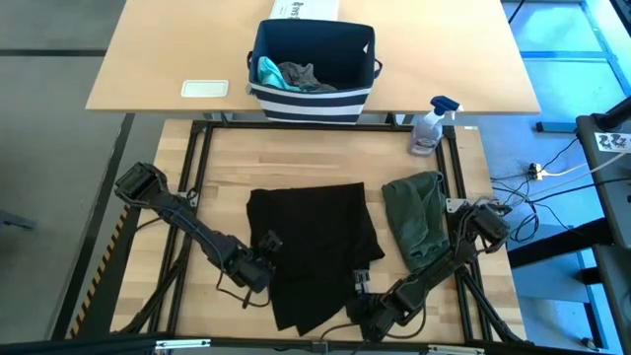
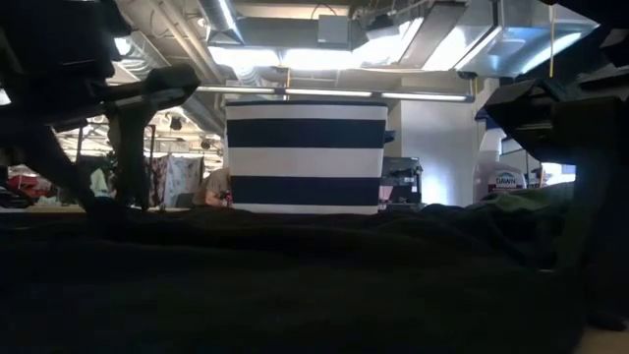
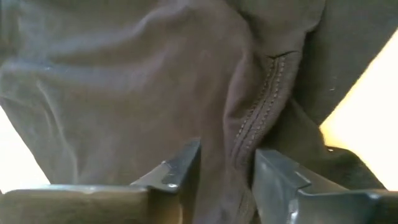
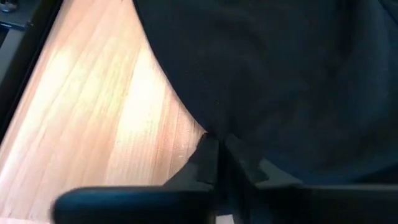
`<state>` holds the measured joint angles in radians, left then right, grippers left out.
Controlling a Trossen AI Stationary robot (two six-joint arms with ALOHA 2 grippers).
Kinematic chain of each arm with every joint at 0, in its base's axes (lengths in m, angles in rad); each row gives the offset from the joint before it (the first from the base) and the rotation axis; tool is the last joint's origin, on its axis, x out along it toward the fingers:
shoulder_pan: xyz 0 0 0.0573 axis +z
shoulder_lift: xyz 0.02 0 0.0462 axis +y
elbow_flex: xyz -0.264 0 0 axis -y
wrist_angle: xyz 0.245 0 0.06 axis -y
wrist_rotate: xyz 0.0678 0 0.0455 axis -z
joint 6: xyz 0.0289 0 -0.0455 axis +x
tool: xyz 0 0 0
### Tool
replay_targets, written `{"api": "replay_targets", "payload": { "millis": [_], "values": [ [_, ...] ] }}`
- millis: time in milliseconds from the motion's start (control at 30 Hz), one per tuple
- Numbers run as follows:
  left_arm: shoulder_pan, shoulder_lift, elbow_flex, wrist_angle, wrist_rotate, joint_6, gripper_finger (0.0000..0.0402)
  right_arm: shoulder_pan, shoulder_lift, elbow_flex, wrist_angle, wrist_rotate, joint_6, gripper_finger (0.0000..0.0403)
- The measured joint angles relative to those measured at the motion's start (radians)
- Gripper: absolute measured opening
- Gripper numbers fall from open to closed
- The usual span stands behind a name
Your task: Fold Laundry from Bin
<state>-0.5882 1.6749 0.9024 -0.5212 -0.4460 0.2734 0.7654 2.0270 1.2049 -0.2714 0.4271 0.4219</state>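
The large black T-shirt (image 1: 314,251) lies spread on the wooden table. My left gripper (image 1: 264,258) is at its left edge and is closing on it. My right gripper (image 1: 363,294) is at its near right edge and is shut on it. The olive-green piece (image 1: 414,217) lies bunched on the table to the right of the shirt. The navy-blue striped bin (image 1: 314,59) stands on the far table and also shows in the low view (image 2: 305,157). A teal piece (image 1: 268,71) and a grey piece (image 1: 304,77) lie in it. My left gripper is closing on a bunched fold of the black T-shirt with a stitched hem (image 3: 255,124) between its two fingers (image 3: 183,168). It comes low from the table's left side. The cloth lies on the table, slack. My right gripper pinches the black T-shirt's edge (image 4: 208,127) between its two nearly closed fingers (image 4: 205,158), where the cloth meets the bare wood. It comes low from the table's near right. The cloth beyond the fingers rests on the table.
A spray bottle (image 1: 431,123) stands at the table's far right corner. A flat white thing (image 1: 205,89) lies left of the bin, and a white printed box (image 1: 304,8) is behind it. Bare wood (image 1: 212,197) shows left of the shirt. A black metal frame (image 1: 197,148) borders the table.
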Motion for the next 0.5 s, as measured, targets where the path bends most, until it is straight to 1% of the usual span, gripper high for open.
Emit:
{"api": "replay_targets", "payload": {
  "millis": [67, 200, 233, 400, 500],
  "values": [
    [0.000, 0.000, 0.000, -0.001, 0.001, -0.001, 0.0089, 0.000, 0.000, 0.000, 0.000, 0.000, 0.002, 0.0008],
    [0.002, 0.000, 0.000, -0.002, 0.020, -0.002, 0.0024, -0.001, 0.000, 0.012, -0.010, -0.006, 0.023, 0.0022],
    [0.002, 0.000, 0.000, -0.002, 0.020, -0.003, 0.0013, -0.001, 0.000, 0.018, -0.012, -0.011, 0.023, 0.0023],
    [0.002, 0.000, 0.000, -0.003, 0.026, -0.005, 0.0005, -0.001, 0.002, 0.083, -0.098, -0.029, 0.019, 0.0007],
    [0.002, 0.000, 0.000, -0.006, 0.022, -0.004, 0.0004, -0.001, 0.002, 0.134, -0.175, -0.030, 0.019, 0.0007]
  ]
}}
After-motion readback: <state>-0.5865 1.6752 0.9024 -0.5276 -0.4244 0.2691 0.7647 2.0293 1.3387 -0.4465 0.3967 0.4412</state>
